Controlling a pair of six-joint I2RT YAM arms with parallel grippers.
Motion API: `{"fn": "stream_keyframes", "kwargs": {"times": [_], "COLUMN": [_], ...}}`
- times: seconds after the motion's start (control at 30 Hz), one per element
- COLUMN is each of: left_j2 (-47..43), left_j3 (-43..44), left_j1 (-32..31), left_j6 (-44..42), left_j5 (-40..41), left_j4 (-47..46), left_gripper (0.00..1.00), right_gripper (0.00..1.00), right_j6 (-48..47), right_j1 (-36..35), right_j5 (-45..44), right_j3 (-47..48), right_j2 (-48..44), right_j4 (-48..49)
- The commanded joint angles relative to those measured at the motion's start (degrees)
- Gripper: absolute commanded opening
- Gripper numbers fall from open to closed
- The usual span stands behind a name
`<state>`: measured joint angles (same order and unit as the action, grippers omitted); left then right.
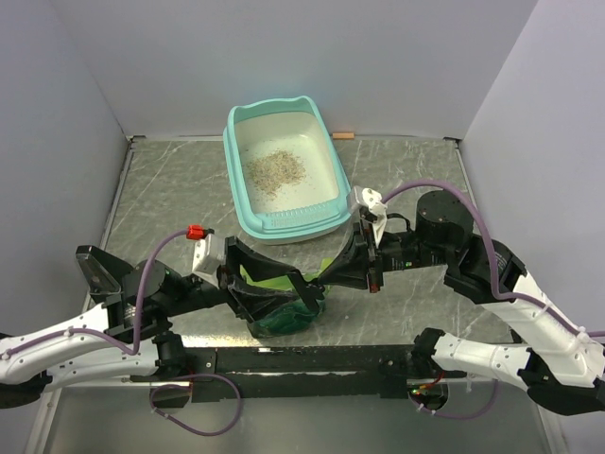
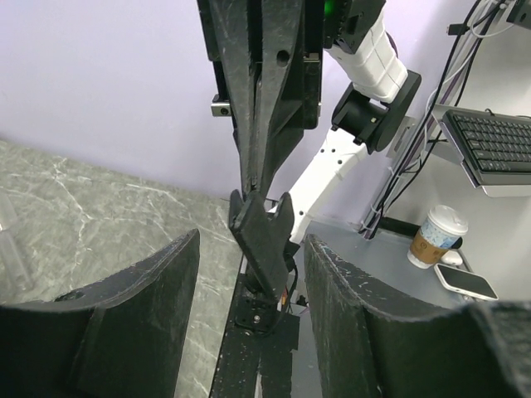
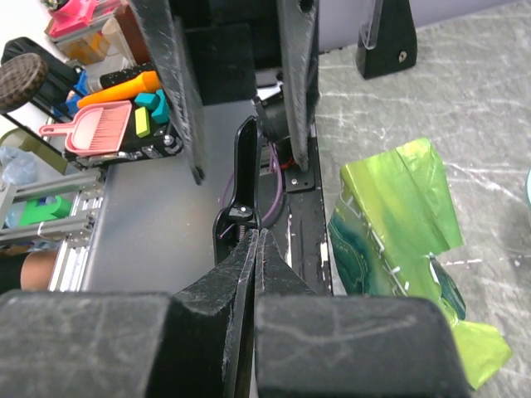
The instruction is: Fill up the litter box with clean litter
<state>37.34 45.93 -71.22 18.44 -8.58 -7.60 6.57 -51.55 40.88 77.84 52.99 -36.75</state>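
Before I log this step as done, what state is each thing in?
Litter box: mostly unfilled, bare floor showing.
Litter: a thin patch in the middle of the box.
Bag: crumpled, in neither hand.
Left hand: open, the end of a black clip between its fingers.
Right hand: shut, holding the black clip.

left gripper (image 2: 253, 249) spread open, right gripper (image 3: 253, 253) pinched closed
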Motion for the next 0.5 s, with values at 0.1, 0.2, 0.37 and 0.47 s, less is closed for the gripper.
{"fn": "stream_keyframes", "kwargs": {"times": [0.1, 0.2, 0.37, 0.47], "left_j2": [-0.3, -0.3, 0.5, 0.8], "left_j3": [-0.8, -0.8, -0.5, -0.4], "left_j1": [0.2, 0.1, 0.1, 0.1], "left_j6": [0.8, 0.6, 0.5, 0.2], "left_j5": [0.8, 0.7, -0.6, -1.7], "left_j4": [-4.4, -4.7, -5.1, -5.2], "left_gripper": [0.56, 0.55, 0.28, 0.07], "right_gripper": [0.0, 0.0, 0.0, 0.0], "right_j6": [0.5, 0.6, 1.0, 1.3], "right_j1": [-1.4, -1.4, -1.7, -1.6], "right_j5": [-1.0, -1.0, -0.8, -0.5], "right_j3": [1.0, 0.7, -0.1, -0.5], "right_j2": [-1.0, -0.9, -1.0, -1.0], "right_j4": [4.1, 4.6, 5.6, 6.1]}}
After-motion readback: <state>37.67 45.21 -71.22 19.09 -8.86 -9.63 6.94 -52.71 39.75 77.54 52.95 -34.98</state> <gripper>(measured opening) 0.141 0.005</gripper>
